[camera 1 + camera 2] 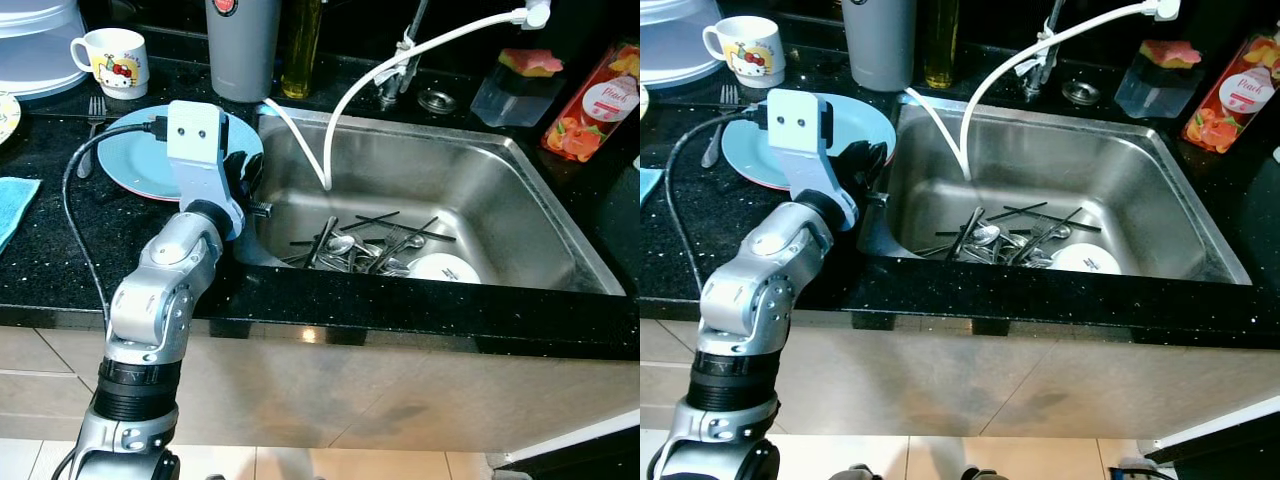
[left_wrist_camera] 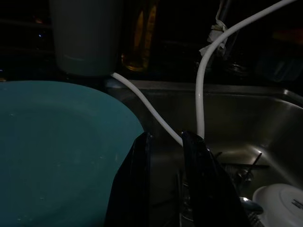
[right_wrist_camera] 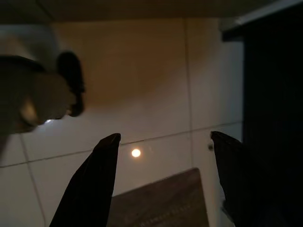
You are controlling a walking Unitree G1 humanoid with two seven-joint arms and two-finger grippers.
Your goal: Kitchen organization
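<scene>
A teal plate point(image 1: 130, 150) lies on the black counter just left of the steel sink point(image 1: 560, 200). My left gripper point(image 1: 250, 182) hovers at the sink's left rim, beside the plate's right edge; in the left wrist view its fingers point(image 2: 139, 179) stand close together with nothing between them. In the sink's basin lies a pile of spoons and black chopsticks point(image 1: 365, 250), with a white dish point(image 1: 445, 268) next to it. My right gripper point(image 3: 165, 137) hangs open over the tiled floor.
A cartoon mug point(image 1: 115, 60), a fork point(image 1: 95, 110), a grey tumbler point(image 1: 242, 45) and an oil bottle point(image 1: 300, 45) stand behind the plate. A white hose point(image 1: 400, 55) arcs into the sink. A juice bottle point(image 1: 595, 105) and sponge box point(image 1: 520, 80) sit at right; a blue cloth point(image 1: 10, 205) at left.
</scene>
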